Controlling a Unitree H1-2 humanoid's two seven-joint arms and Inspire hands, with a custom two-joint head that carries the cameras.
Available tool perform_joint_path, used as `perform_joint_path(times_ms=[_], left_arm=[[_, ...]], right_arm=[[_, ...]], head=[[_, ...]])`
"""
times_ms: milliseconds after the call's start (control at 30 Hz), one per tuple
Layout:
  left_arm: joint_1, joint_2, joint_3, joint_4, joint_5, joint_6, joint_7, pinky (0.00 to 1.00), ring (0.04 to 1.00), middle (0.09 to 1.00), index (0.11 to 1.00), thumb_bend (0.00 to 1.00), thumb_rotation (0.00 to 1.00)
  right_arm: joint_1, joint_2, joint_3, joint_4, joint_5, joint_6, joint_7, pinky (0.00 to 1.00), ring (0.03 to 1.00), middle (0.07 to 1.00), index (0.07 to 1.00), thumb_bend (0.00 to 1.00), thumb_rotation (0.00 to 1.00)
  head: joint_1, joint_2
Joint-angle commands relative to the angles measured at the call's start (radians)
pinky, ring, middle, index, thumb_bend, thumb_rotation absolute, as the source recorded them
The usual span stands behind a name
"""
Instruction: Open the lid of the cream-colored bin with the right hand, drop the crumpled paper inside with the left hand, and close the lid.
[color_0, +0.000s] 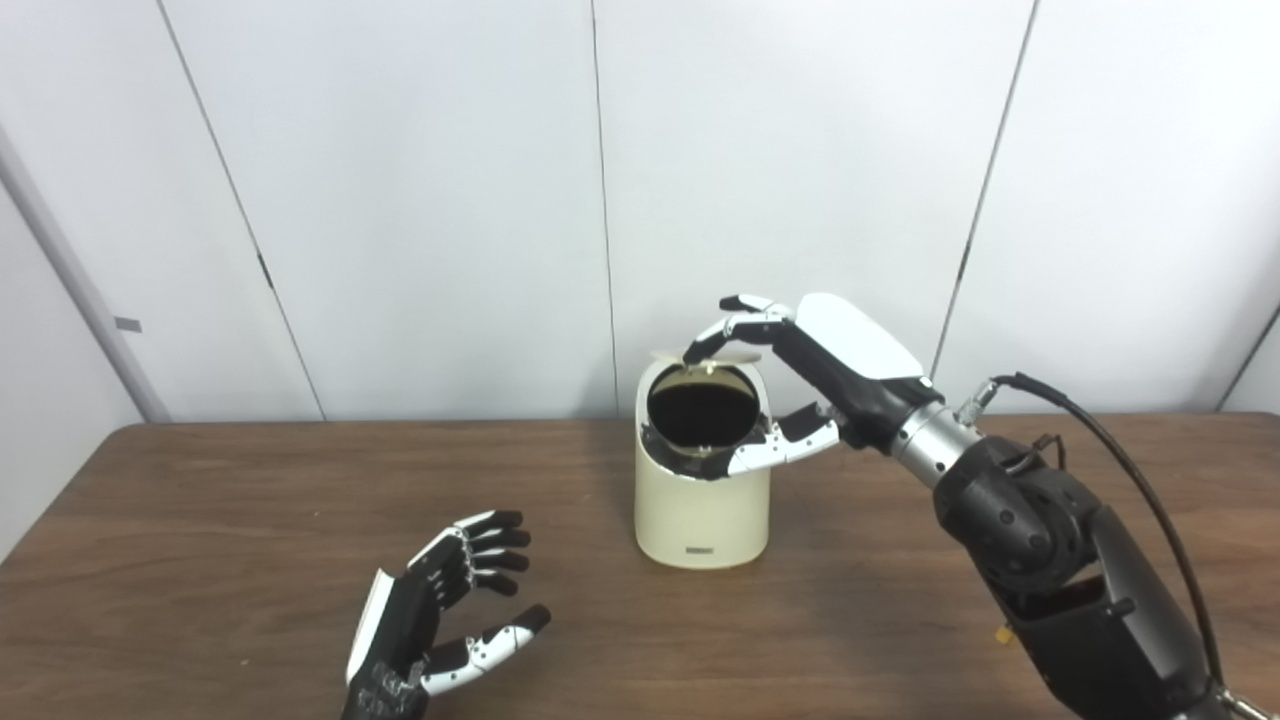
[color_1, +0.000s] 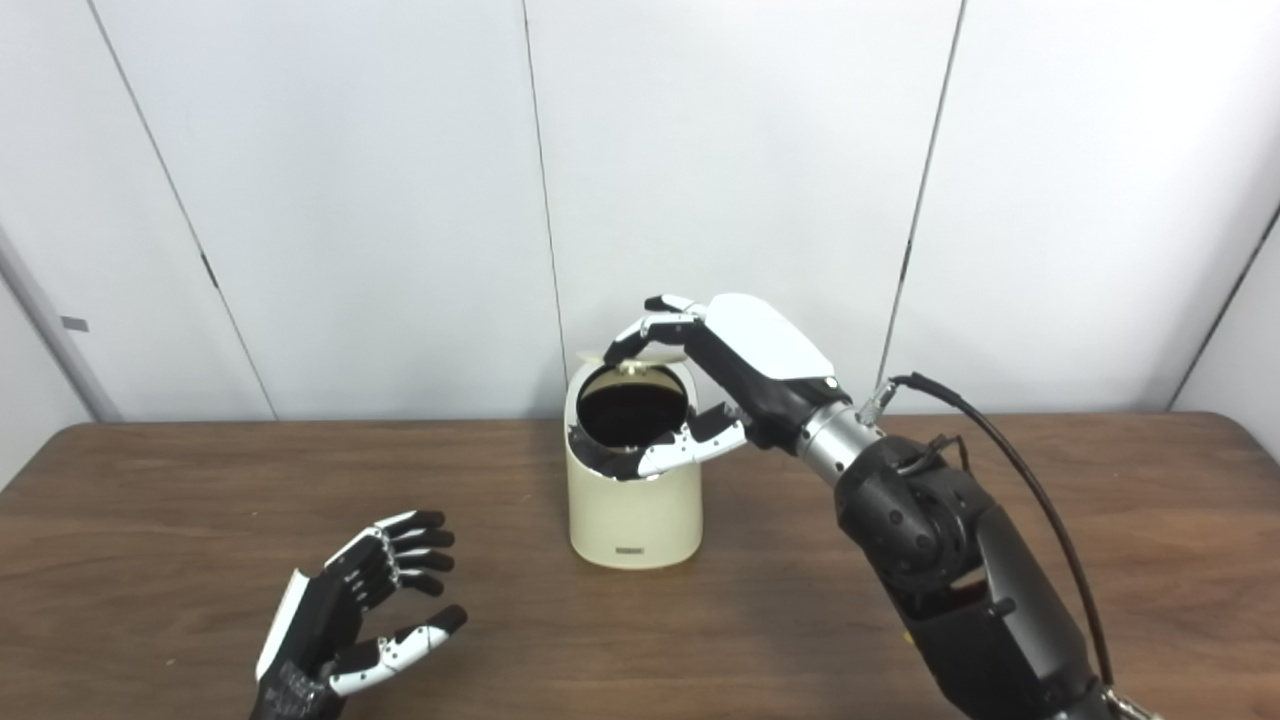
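We see the cream bin (color_0: 700, 500) upright near the middle of the wooden table (color_0: 200, 520), close to the far edge. Its lid (color_0: 722, 352) is tipped up at the back, so the round opening shows, but the inside is just black and we can't make out any contents.

Right hand (color_1: 720, 375) is at the bin's top: fingers (color_1: 640, 335) curled over onto the raised lid, thumb (color_1: 690, 445) lying across the front rim of the opening. The lid sits mostly behind the fingers, so only a thin pale sliver is visible. Whether the fingertips really pinch it or only rest on it, we can't tell. The thumb also covers part of the near rim.

Left hand (color_0: 440, 610) is low at the front left, well apart from the bin, palm turned toward it, fingers loosely spread and a bit curled, thumb out. Nothing in it that we can see. The wrist and arm are cut off by the bottom edge.

Crumpled paper: not visible in either view. It could be in the dark of the bin; the views don't settle it.

The right forearm runs out at the bottom right corner, with a black cable (color_0: 1120, 460) looping along it.
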Motion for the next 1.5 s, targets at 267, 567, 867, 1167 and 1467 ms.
perform_joint_path(times_ms=[267, 567, 867, 1167, 1467], left_arm=[[0.023, -0.015, -0.007, -0.008, 0.0, 0.005, 0.007, 0.57, 0.656, 0.715, 0.752, 0.65, 0.0], [0.025, -0.015, -0.008, -0.029, 0.006, 0.025, 0.008, 0.58, 0.66, 0.714, 0.75, 0.65, 0.0], [0.023, -0.015, -0.009, -0.033, 0.008, 0.029, 0.007, 0.58, 0.661, 0.712, 0.752, 0.66, 0.0], [0.024, -0.017, -0.009, -0.044, 0.005, 0.045, 0.007, 0.6, 0.667, 0.714, 0.754, 0.66, 0.0], [0.031, -0.02, -0.012, -0.063, 0.001, 0.062, 0.006, 0.59, 0.666, 0.714, 0.75, 0.65, 0.0]], right_arm=[[-0.018, -0.035, 0.017, -0.026, -0.066, -0.05, -0.005, 0.88, 0.884, 0.687, 0.678, 0.72, 0.44], [0.0, -0.039, 0.024, -0.014, -0.067, -0.06, 0.021, 0.99, 0.902, 0.688, 0.685, 0.72, 0.46], [0.021, -0.045, 0.041, -0.02, -0.083, -0.075, 0.036, 0.97, 0.892, 0.681, 0.682, 0.74, 0.42], [0.039, -0.049, 0.062, 0.01, -0.106, -0.15, 0.014, 0.93, 0.873, 0.671, 0.67, 0.74, 0.4], [0.035, -0.078, 0.112, 0.014, -0.258, -0.196, 0.006, 0.89, 0.855, 0.658, 0.667, 0.78, 0.4]], head=[[0.0, 0.011], [0.005, 0.027], [0.009, 0.033], [0.015, 0.041], [0.022, 0.048]])
